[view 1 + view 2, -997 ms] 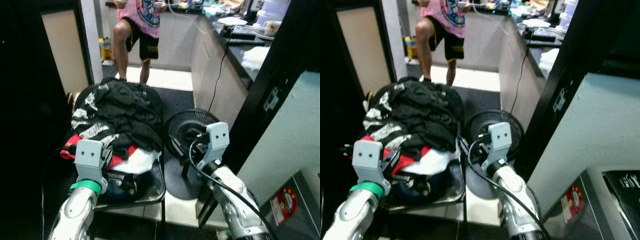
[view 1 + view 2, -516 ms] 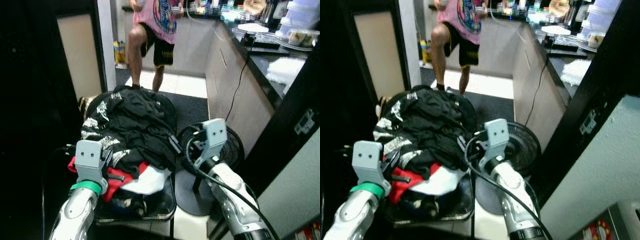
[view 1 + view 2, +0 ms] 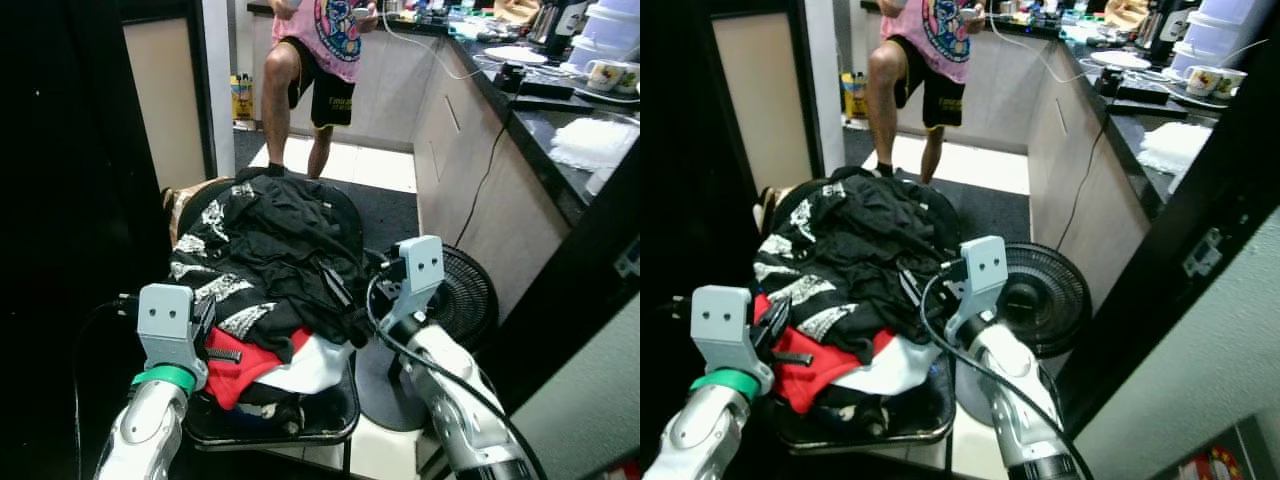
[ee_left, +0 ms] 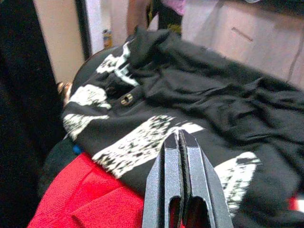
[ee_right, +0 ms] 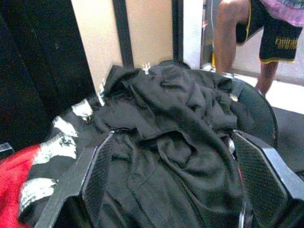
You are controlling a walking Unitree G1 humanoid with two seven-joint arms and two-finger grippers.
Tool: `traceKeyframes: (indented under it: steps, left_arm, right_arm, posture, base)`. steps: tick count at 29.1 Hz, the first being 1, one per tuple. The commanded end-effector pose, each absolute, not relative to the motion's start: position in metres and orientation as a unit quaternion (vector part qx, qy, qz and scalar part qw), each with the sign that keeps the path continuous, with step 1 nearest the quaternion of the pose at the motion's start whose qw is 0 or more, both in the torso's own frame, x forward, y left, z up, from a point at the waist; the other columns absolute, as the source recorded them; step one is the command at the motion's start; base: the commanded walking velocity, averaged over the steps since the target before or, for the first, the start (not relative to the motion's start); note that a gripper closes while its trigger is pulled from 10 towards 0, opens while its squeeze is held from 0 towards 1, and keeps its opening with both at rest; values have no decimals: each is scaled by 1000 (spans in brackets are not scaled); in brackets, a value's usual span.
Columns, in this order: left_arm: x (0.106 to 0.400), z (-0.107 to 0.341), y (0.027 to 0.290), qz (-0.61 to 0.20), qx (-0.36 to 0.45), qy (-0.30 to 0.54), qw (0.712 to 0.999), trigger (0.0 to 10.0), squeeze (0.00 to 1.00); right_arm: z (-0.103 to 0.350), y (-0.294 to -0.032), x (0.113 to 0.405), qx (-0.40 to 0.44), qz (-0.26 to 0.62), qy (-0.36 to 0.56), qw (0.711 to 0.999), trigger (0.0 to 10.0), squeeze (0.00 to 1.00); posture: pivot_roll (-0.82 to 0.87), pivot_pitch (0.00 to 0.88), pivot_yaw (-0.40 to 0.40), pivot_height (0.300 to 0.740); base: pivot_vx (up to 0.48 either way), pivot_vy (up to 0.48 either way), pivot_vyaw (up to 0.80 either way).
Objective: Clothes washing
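Left claw point(image 4: 180, 142): fingers pressed together, nothing between them; held just over the near edge of the clothes heap, above the black-and-white patterned cloth and the red garment.
Right claw point(image 5: 175, 180): fingers spread wide, empty; poised over the black garments at the right side of the heap, beside the fan.
Clothes pile point(image 3: 270, 260): heaped high on the seat of a black chair; spills over the rim on several sides.
Black garments point(image 3: 295, 225): crumpled, make up the top and far part of the pile.
Patterned cloth point(image 3: 215, 290): black with white print, lies on the pile's left flank, over the red piece.
Red garment point(image 3: 240, 365): at the near bottom of the heap, partly under the patterned cloth.
White garment point(image 3: 315, 365): just beside the red one, at the near right of the pile, tucked under the black cloth.
Chair point(image 3: 330, 415): dark, glossy rim shows at the near right under the clothes.
Fan point(image 3: 465, 295): round black grille, stands on the floor right of the chair, behind the right arm.
Counter point(image 3: 555, 120): dark top along the right wall, pale cabinet fronts below; carries a mug point(image 3: 605, 72), a white plate point(image 3: 515, 55) and a folded white cloth point(image 3: 595, 140).
Cable point(image 3: 485, 170): hangs down the cabinet front.
Person point(image 3: 320, 60): stands at the far end of the room in a pink shirt and black shorts, one knee raised.
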State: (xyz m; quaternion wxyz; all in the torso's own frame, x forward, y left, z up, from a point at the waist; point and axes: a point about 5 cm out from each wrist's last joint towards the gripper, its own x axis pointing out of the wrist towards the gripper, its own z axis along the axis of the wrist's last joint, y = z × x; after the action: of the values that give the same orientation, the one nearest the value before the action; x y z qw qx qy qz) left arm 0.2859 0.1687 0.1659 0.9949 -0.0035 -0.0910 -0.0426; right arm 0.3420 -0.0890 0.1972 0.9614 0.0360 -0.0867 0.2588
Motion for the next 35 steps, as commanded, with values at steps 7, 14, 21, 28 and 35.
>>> traceKeyframes:
  steps: [7,14,21,28,35]
  left_arm:
    - [286,162,169,-47,15,-85,995,10000,0]
    - [295,168,178,-37,29,-87,995,10000,0]
    - [296,170,178,-38,30,-90,995,10000,0]
    - [293,169,177,-45,34,-86,995,10000,0]
    - [294,169,177,-45,36,-85,995,10000,0]
  right_arm:
    - [167,-96,357,23,217,13,976,10000,0]
    - [181,-85,383,57,204,38,977,10000,1000]
    - [186,-71,388,95,240,51,965,10000,176]
    - [178,-48,382,88,305,73,946,10000,0]
    - [176,-31,369,91,386,71,915,4431,0]
  posture:
    - [12,56,-28,740]
    - [4,115,-34,740]
    - [0,152,-32,740]
    - [10,172,-16,740]
    - [10,173,-8,740]
  base:
    - [0,0,0]
    - [0,0,0]
    - [0,0,0]
    - [0,0,0]
    - [0,0,0]
